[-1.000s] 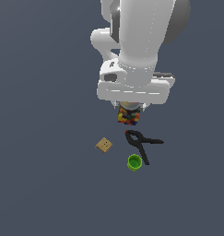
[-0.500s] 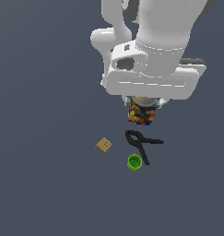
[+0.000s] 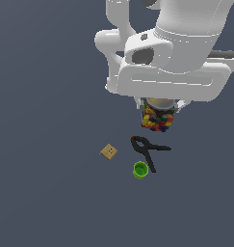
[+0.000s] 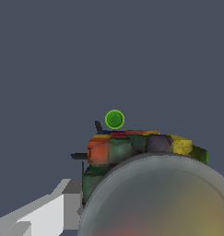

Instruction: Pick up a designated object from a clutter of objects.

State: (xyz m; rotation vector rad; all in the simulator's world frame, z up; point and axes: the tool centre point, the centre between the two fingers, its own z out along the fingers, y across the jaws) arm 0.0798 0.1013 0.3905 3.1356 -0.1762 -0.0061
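candy jar (image 3: 158,117) in pincer (image 3: 159,107), clamp (image 3: 146,149) below

- The jar (image 3: 158,117) is clear, with a pale lid and red, yellow, blue and orange sweets inside.
- The cup (image 3: 140,170) is bright green.
- The block (image 3: 108,152) is tan.
- The clamp (image 3: 146,148) is black with a red tip.
- The arm (image 3: 171,48) is white.
- The floor (image 3: 46,120) is plain dark grey-blue.

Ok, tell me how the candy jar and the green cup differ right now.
The candy jar hangs under the arm's hand, its lid visible between the jaws; the green cup stands by itself on the floor, beside the black clamp. The jar is packed with multicoloured pieces; the cup is plain bright green with an open, seemingly empty mouth. The jar looks larger than the cup. Both are small containers.
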